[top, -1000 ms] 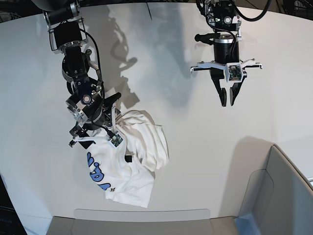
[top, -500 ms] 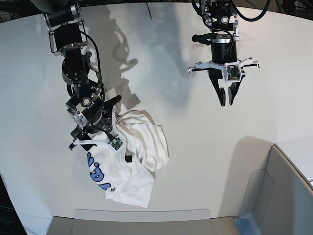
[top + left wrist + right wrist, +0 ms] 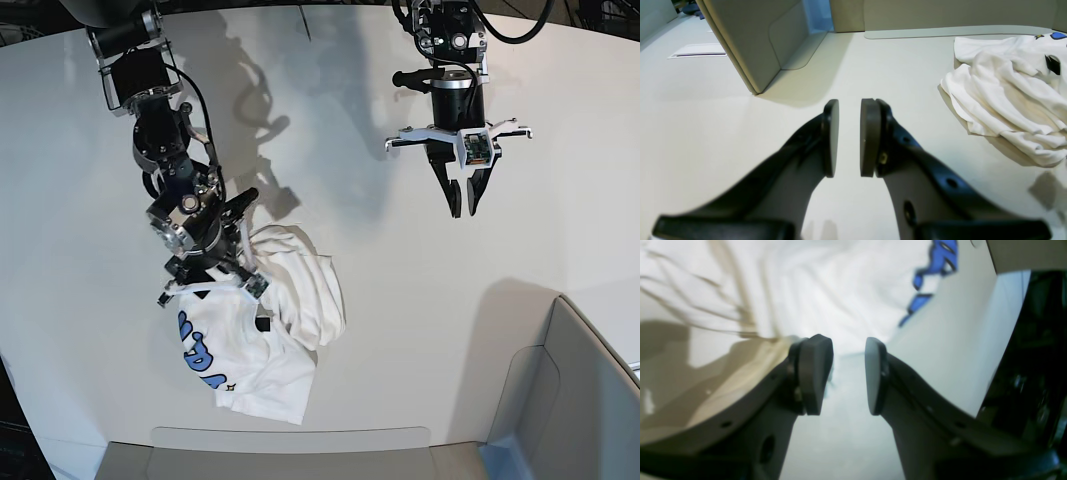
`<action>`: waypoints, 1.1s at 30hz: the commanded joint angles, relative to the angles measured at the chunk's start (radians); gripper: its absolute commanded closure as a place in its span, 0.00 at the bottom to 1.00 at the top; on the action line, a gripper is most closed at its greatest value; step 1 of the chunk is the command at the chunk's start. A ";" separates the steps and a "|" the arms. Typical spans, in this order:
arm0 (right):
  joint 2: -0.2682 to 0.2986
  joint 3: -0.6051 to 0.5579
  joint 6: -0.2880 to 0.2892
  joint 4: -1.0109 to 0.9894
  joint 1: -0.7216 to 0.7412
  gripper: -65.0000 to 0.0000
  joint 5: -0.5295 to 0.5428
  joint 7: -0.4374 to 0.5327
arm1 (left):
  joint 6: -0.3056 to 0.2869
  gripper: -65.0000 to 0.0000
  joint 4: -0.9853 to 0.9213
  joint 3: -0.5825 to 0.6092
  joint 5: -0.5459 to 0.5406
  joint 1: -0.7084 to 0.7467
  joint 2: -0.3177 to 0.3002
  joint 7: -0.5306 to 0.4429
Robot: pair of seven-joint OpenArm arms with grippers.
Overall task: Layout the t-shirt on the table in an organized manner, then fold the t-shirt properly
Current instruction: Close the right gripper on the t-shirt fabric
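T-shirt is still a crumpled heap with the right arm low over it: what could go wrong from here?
The right gripper may pinch several stacked folds of the t-shirt, so lifting drags the whole bundle instead of spreading it. The left gripper hangs apart, gripping nothing, so one-handed pulling could slide the cloth across the table.

T-shirt (image 3: pixel 265 335): white, crumpled in a loose bunched heap, not laid out. Sits left of centre in base view, toward the near side of the table (image 3: pixel 420 330). Blue lettering runs along its left edge, small star print near the near-left corner. Small black neck tag shows mid-heap. Right part is thick rolled folds; near part lies flatter. Table: plain white, smooth, curved far edge, much larger than the shirt. In left wrist view the heap (image 3: pixel 1010 100) lies at right.
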 commanded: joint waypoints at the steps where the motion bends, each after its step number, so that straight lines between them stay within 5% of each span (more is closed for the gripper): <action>1: -0.002 -0.014 0.027 0.021 0.006 0.69 -0.009 0.010 | 0.004 0.80 0.022 0.002 0.004 -0.002 0.001 -0.030; 7: -0.010 -0.039 0.049 0.029 -0.022 0.69 -0.084 0.010 | 0.004 0.80 0.022 -0.003 0.004 0.001 0.001 -0.030; 12: -0.022 -0.032 0.054 0.029 -0.014 0.55 -0.169 0.010 | 0.004 0.80 0.020 -0.004 0.004 -0.001 0.001 -0.030; 33: -0.033 -0.016 0.095 -0.197 0.109 0.52 -0.166 0.016 | 0.004 0.80 0.019 -0.003 0.004 -0.002 0.021 -0.030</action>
